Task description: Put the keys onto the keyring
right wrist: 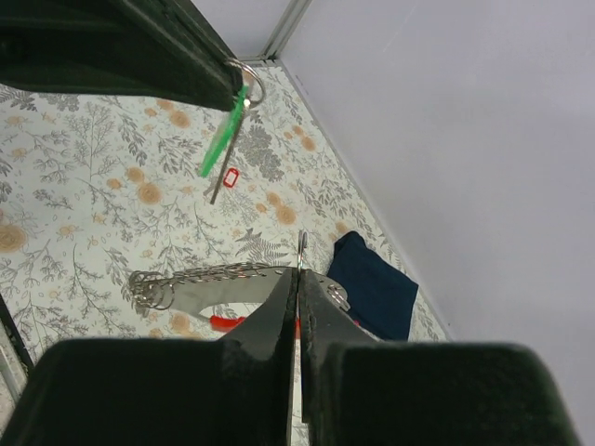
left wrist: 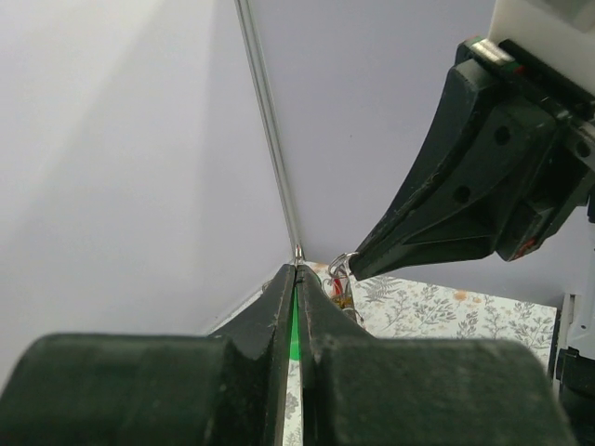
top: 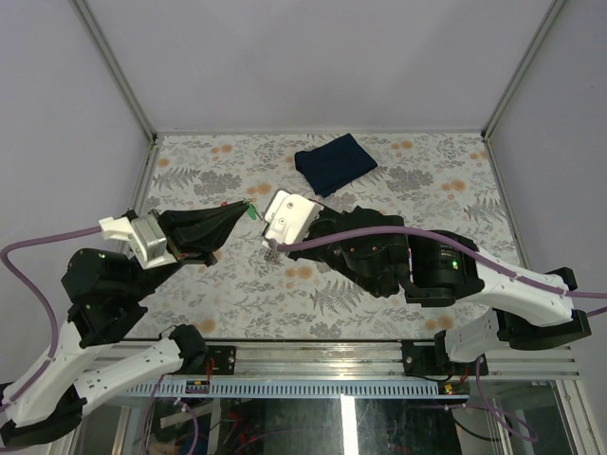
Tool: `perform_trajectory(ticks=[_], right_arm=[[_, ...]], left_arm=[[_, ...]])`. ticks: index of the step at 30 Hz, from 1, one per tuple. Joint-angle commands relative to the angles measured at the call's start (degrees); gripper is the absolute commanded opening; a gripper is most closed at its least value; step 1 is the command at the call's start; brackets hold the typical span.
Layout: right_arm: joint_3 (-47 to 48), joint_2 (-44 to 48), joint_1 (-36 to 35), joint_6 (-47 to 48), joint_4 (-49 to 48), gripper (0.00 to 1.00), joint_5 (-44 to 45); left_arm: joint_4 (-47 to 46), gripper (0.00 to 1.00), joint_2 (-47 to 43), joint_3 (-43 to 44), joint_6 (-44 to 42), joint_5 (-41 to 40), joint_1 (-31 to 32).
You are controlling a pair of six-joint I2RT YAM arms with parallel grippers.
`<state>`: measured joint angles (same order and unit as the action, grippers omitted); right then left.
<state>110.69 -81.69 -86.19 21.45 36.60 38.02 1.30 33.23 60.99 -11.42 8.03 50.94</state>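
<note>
No legible text, label, brand mark, number or sign in any of the three views; markings too small to read.

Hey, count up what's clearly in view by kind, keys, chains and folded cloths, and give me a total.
Keys: 1, the green key, held by the left gripper
Chains: 1, the keyring chain, held by the right gripper
Cloths: 1, the blue cloth
Total: 3

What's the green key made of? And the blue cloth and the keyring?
The green key has a bright, smooth head, probably plastic; its thin grey blade looks like metal. The cloth is matte and softly folded, likely fabric. The keyring shows silvery glinting chain links, likely metal.
</note>
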Motion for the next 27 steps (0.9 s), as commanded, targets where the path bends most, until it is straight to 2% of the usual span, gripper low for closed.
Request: perform_trajectory(ticks=[1, 16, 27], right_arm=[[1.1, 2.5, -0.1, 0.2, -4.4, 0.00, -1.2], [1.5, 1.6, -0.1, -1.1, -5.7, 0.00, -2.1], [1.4, 1.2, -0.1, -1.1, -6.1, 0.00, 3.6]], left_arm=[[-0.5, 0.00, 1.8, -0.2, -1.8, -2.0, -0.3], [-1.8, 0.00, 6.3, -1.4, -1.7, 1.0, -0.3], [-2.8, 0.00, 5.4, -2.1, -0.7, 2.0, -0.3]])
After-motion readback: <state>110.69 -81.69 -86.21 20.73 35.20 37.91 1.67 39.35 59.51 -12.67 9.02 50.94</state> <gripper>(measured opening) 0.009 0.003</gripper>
